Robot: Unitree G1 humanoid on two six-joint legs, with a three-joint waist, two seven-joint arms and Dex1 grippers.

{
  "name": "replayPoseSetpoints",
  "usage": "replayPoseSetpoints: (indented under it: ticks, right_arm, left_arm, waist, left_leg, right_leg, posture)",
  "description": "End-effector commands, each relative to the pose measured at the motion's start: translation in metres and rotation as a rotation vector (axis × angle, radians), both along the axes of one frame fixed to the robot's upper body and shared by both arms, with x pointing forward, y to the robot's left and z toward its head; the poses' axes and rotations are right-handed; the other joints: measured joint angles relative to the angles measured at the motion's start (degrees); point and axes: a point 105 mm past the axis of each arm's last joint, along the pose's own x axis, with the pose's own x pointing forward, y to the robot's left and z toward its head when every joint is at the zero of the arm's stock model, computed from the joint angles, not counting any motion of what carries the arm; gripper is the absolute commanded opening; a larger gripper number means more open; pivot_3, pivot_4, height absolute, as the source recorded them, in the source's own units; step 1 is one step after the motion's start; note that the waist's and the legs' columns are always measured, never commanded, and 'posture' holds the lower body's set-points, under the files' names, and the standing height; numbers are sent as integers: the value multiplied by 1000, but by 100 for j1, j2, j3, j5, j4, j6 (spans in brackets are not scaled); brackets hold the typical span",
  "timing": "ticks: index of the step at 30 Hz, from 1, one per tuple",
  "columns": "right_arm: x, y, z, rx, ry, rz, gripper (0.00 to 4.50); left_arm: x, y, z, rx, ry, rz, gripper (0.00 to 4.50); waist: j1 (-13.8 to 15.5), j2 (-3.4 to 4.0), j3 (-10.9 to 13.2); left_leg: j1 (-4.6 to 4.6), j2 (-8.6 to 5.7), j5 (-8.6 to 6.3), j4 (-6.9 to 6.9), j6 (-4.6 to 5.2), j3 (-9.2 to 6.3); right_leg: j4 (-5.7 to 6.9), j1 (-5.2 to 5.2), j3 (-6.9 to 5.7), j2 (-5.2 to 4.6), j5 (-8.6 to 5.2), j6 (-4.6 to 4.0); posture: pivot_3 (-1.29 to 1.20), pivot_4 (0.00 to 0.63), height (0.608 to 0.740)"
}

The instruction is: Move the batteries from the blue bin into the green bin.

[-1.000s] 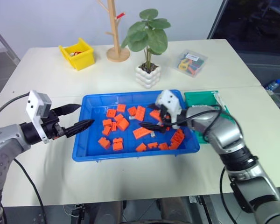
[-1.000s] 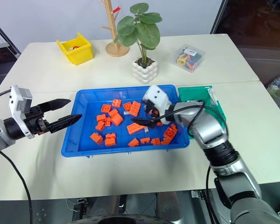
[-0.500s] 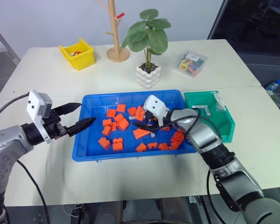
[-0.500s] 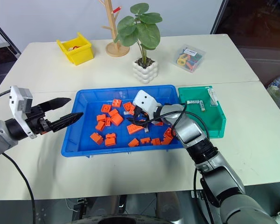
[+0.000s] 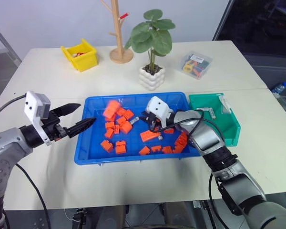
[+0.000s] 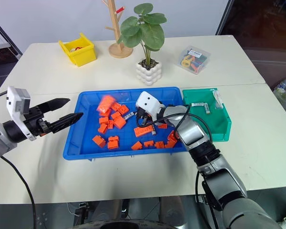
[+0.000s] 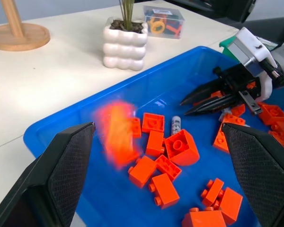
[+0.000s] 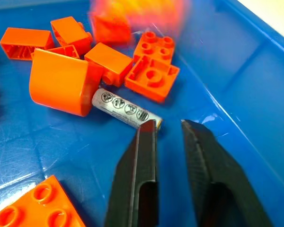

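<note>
Low over the blue bin [image 5: 86, 143] — right claw [image 8: 168, 124] angled down, nearly closed.

Only warning pictograms on battery [image 8: 125, 109]

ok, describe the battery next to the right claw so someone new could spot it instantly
Start at the blue bin mid-table, then the right claw reaching into it. At its fingertips lies the battery, flat on the bin floor against an orange brick. It is the slim silver-grey cylinder with small printed symbols among chunky orange bricks.
</note>
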Motion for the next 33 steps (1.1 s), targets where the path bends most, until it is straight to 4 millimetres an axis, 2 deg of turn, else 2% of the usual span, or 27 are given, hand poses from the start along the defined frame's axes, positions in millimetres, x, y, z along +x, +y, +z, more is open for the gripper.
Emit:
replayPoseSetpoints:
  ticks: [1,8,10,14,17,22,26,33]
  right_arm:
    - [0,4,19,37,-51,15,1098]
    - [2,6,33,58,-79,20,1098]
    - [-2,10,43,70,-87,47,1098]
    - [-8,13,49,57,-98,107,1098]
    - [-8,14,52,42,-105,133,1901]
    - [-6,16,45,-52,-126,194,4347]
    - [3,20,39,-111,-162,229,4347]
    - [11,25,25,-181,-140,332,4347]
  left_arm:
    - [-3,-2,8,-3,-32,-9,4500]
    - [-3,-3,7,-5,-31,-11,4500]
    - [-4,-4,7,-2,-26,-20,4500]
    - [-4,-4,6,8,-20,-30,4500]
    - [-4,-3,8,12,-24,-32,4500]
    - [-4,-4,8,11,-26,-35,4500]
    - [-7,-6,6,21,-13,-52,4500]
    - [-24,-9,3,89,60,-144,4500]
  waist:
    - [0,0,0]
    - [-4,0,0]
    - [-1,0,0]
    - [-1,0,0]
    - [-1,0,0]
    - [-7,0,0]
    - [-9,0,0]
    - [-22,2,1]
  left_leg:
    - [0,0,0,0,0,0]
    - [0,0,0,0,0,-1]
    - [0,0,0,0,0,-1]
    - [0,0,0,0,0,-3]
    - [0,0,0,0,0,-3]
    - [0,0,0,0,0,-3]
    - [0,1,0,-1,0,-3]
    - [0,2,1,-1,-2,-3]
  right_leg:
    - [0,0,0,0,0,0]
    - [1,0,0,2,0,0]
    - [1,0,0,2,0,0]
    - [1,0,0,2,0,0]
    - [1,0,0,2,0,0]
    - [1,0,-1,2,0,-1]
    - [1,0,-1,3,0,-1]
    - [2,0,-1,5,1,-2]
  posture:
    - [0,150,740]
    - [0,150,740]
    - [0,150,740]
    - [0,150,740]
    - [0,150,740]
    - [0,150,740]
    - [0,150,740]
    - [0,150,740]
